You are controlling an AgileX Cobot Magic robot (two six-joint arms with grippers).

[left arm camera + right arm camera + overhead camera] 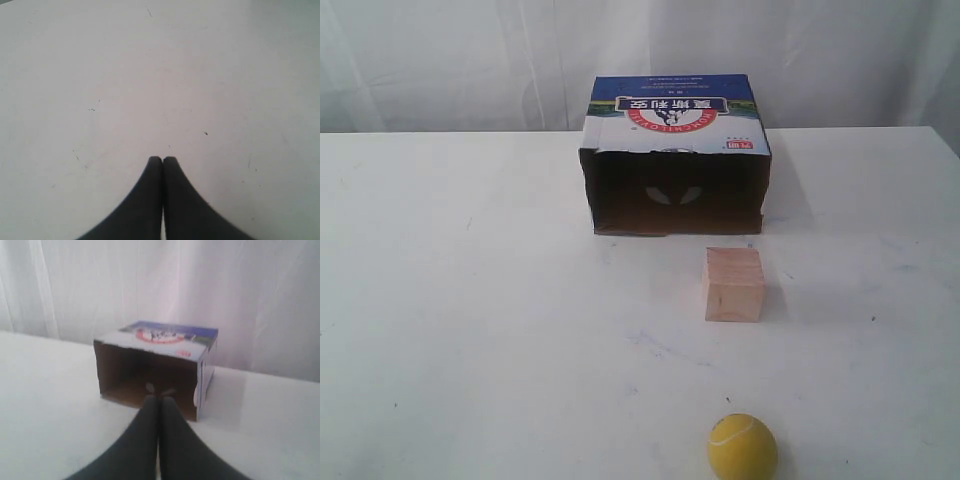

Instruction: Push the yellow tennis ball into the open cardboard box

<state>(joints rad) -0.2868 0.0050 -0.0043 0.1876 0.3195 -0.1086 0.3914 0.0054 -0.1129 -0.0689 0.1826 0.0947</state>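
The yellow tennis ball (742,447) rests on the white table near the front edge, right of centre. The open cardboard box (677,130) lies at the back of the table with its brown mouth facing the front; the right wrist view shows the same box (165,355) ahead of my right gripper (159,398). That gripper is shut and empty. My left gripper (162,159) is shut over bare table, holding nothing. Neither gripper appears in the exterior view, and neither wrist view shows the ball.
A pale wooden cube (733,284) stands between the ball and the box mouth, slightly right of the box's centre. The white table (470,300) spreads wide to the left. A white curtain (440,60) hangs behind the table.
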